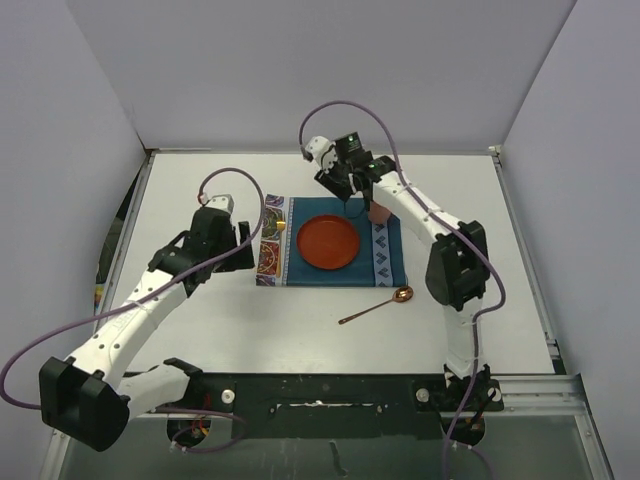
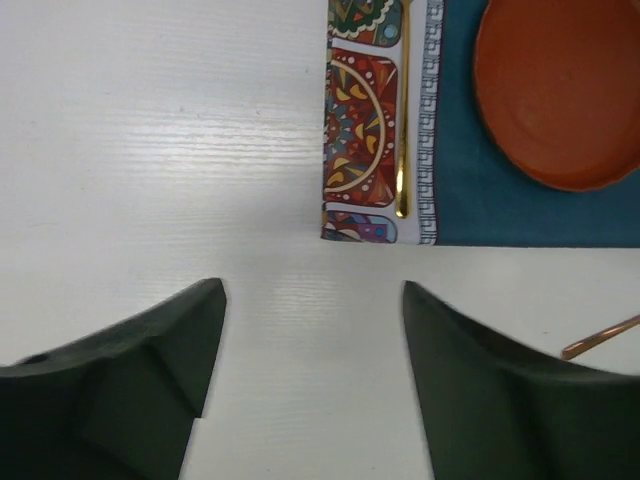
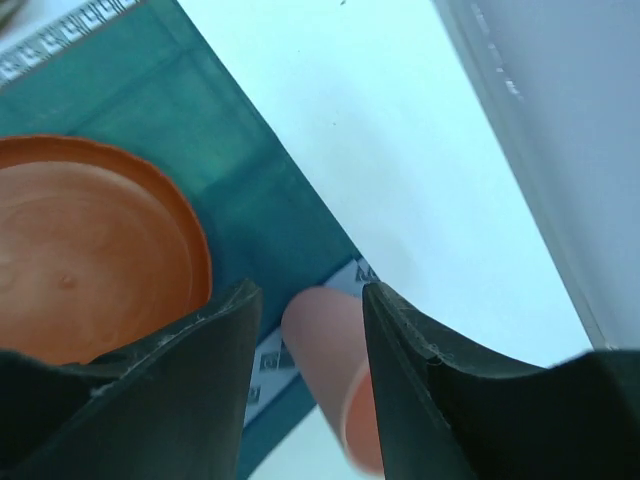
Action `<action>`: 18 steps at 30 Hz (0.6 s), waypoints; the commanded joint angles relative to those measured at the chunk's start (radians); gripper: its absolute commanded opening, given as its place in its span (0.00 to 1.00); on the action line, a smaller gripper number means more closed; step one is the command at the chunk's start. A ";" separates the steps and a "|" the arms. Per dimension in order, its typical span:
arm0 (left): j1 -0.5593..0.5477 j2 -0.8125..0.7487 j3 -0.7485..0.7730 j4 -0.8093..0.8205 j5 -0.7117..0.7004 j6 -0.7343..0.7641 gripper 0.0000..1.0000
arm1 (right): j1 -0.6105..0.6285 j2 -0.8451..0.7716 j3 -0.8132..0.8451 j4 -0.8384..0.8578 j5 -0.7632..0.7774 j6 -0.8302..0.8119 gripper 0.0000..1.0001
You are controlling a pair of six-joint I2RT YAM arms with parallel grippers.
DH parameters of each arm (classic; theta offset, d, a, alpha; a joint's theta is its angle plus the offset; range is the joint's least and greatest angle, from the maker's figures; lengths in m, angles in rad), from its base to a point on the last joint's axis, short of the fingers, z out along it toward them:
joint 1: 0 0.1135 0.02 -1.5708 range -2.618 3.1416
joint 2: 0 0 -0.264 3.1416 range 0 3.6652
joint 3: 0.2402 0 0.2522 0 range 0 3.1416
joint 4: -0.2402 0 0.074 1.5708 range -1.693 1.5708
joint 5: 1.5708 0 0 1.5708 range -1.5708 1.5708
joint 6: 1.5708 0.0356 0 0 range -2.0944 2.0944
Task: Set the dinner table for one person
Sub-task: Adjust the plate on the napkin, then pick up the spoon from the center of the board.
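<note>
Lower centre, right gripper [image 3: 312, 290] is above and beside the pale pink plastic cup [image 3: 325, 365], jaws parted — a snagging finger could topple it; left gripper [image 2: 312, 288] hanging open.

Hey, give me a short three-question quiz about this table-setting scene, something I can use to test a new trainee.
1. True or false: the spoon lies on the dinner table, off the placemat.
2. Fill in: the orange plate sits in the placemat's ____.
3. What is between the fingers of the right tool? A plate, B spoon, C nothing.
Key: 1 true; 2 middle; 3 C.
</note>
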 commanded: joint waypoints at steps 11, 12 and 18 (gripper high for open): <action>-0.457 0.304 0.100 0.245 0.356 0.122 0.24 | -0.242 -0.655 -0.469 -0.035 -0.012 0.067 0.27; -0.503 0.354 0.117 0.256 0.348 0.123 0.31 | -0.280 -0.678 -0.494 -0.026 -0.021 0.073 0.29; -0.704 0.529 0.221 0.285 0.206 0.184 0.98 | -0.403 -0.796 -0.609 -0.002 -0.031 0.077 0.30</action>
